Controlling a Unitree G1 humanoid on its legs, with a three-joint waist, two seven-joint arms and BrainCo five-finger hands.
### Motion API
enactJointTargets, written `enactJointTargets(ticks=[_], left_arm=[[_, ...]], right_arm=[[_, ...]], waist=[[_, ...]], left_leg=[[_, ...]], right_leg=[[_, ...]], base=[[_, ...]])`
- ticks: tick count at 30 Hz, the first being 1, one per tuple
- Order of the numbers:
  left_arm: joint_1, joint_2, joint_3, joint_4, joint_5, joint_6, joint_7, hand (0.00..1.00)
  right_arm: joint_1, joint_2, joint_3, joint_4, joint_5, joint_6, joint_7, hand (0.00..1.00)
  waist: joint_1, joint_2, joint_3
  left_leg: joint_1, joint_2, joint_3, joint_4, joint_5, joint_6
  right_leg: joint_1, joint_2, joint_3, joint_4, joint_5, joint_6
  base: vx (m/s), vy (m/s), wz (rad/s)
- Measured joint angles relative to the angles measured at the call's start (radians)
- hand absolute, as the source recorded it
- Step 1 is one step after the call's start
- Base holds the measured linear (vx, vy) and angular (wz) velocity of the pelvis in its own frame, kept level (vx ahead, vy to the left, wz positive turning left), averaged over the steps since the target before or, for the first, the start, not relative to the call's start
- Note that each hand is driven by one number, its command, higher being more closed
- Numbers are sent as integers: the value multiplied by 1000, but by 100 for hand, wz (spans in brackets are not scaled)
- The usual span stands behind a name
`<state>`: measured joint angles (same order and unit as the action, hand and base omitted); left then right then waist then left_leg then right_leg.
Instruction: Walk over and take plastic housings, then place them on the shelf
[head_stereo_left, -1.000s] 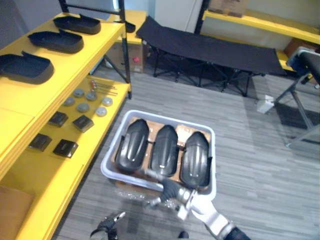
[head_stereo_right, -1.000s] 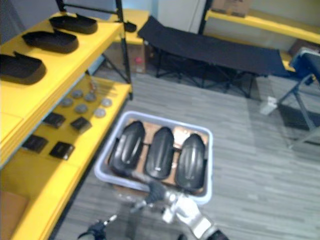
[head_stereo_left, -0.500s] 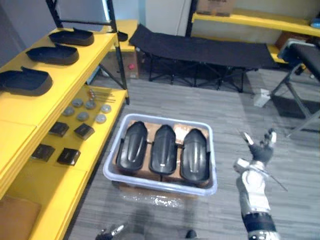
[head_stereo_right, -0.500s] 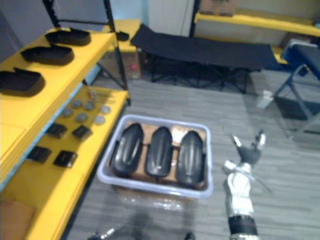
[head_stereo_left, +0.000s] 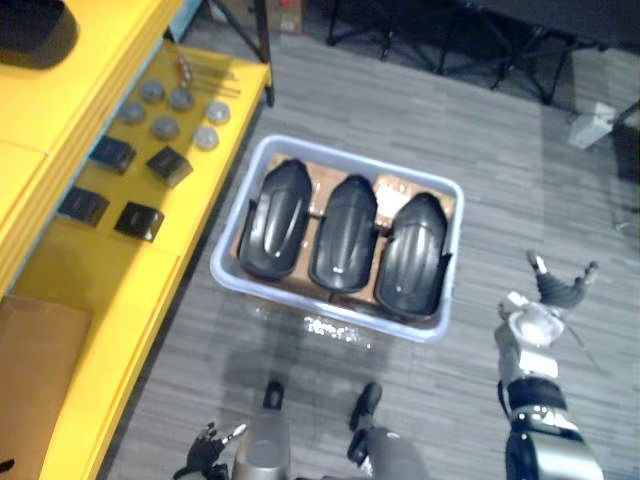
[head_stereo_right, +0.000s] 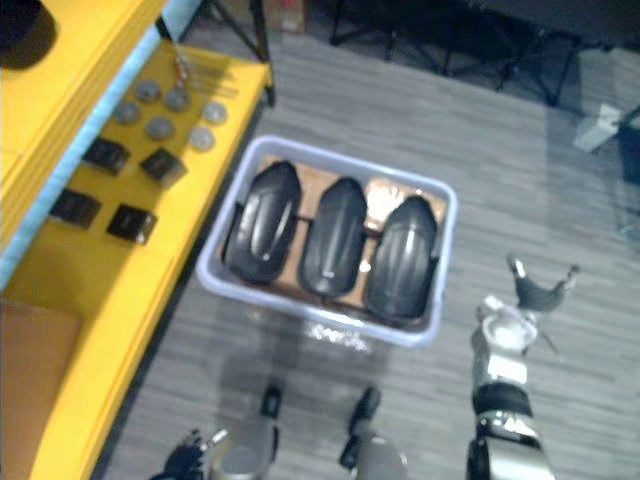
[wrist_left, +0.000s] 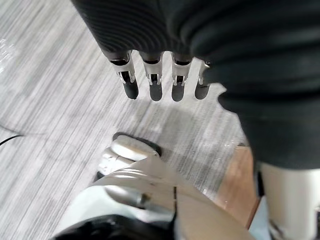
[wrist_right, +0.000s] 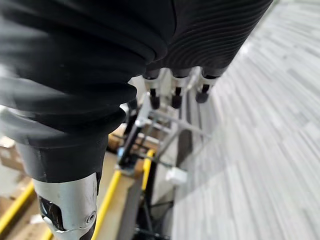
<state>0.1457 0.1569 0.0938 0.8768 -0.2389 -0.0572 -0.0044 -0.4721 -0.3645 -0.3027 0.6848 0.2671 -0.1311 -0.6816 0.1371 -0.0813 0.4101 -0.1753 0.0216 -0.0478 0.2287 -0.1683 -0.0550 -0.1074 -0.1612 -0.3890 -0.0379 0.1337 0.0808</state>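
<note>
Three black plastic housings lie side by side in a pale tub (head_stereo_left: 330, 318) on the grey plank floor (head_stereo_left: 500, 150), just beside the front edge of the yellow shelf (head_stereo_left: 100, 300). The left housing (head_stereo_left: 274, 220), the middle housing (head_stereo_left: 343, 232) and the right housing (head_stereo_left: 411, 257) all lie lengthwise with their rounded backs up, resting on a brown board (head_stereo_left: 392, 190); neither hand touches them.

The right hand (head_stereo_left: 553, 292) is raised over the floor off the tub's right side, well apart from its rim; it is released, fingers and thumb spread, holding nothing (its own wrist view shows the fingers (wrist_right: 175, 97) straight, with floor and a distant frame past them). The left hand (head_stereo_left: 205, 458) hangs low over the floor, nearer the robot than the tub's near-left corner; its fingers (wrist_left: 155, 87) hang straight in a row above bare planks, released and empty.

On the shelf's lower level, towards its far end, lie grey discs (head_stereo_left: 165, 112) and thin metal rods (head_stereo_left: 205, 70); nearer along it sit small black blocks (head_stereo_left: 128, 185), two and two; a brown sheet (head_stereo_left: 35, 380) covers the near end.
</note>
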Motion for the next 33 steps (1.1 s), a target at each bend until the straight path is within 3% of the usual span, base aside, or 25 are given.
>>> enactJointTargets(ticks=[4, 11, 17, 24, 33], left_arm=[[-21, 15, -27, -2, -34, 0, -5, 0], [-41, 27, -39, -5, -77, 0, -6, 0], [-59, 28, -56, -5, -78, -1, -10, 0], [-69, 21, -70, -5, -111, -1, -10, 0], [-74, 21, -76, -4, -118, -17, -12, 0]], right_arm=[[-79, -53, 3, 59, 45, 67, 0, 0], [-157, -114, 57, 132, 84, 109, 76, 0], [-159, -127, 118, 164, 82, 113, 168, 0], [-109, -126, 164, 157, 6, 183, 253, 0], [-58, -109, 208, 207, -8, 177, 265, 0]], waist=[[16, -2, 48], [23, -1, 86], [23, 10, 96], [25, 12, 97], [24, 12, 97]], left_leg=[[-37, -11, -10, 47, 0, 0], [-94, -6, -28, 98, -9, 13], [-143, -7, -48, 130, -13, 13], [-172, 5, -54, 131, -14, -1], [-197, 4, -53, 137, -11, -4]], right_leg=[[-11, -13, 1, 17, 0, 0], [-69, -16, 19, 92, -12, -16], [-106, -16, 34, 118, -35, -21], [-145, -10, 40, 151, -54, -23], [-173, -10, 45, 157, -48, -16]], base=[[17, 48, 13], [-25, 29, 8], [-66, -3, 6], [-83, -19, 3], [6, 0, -1]])
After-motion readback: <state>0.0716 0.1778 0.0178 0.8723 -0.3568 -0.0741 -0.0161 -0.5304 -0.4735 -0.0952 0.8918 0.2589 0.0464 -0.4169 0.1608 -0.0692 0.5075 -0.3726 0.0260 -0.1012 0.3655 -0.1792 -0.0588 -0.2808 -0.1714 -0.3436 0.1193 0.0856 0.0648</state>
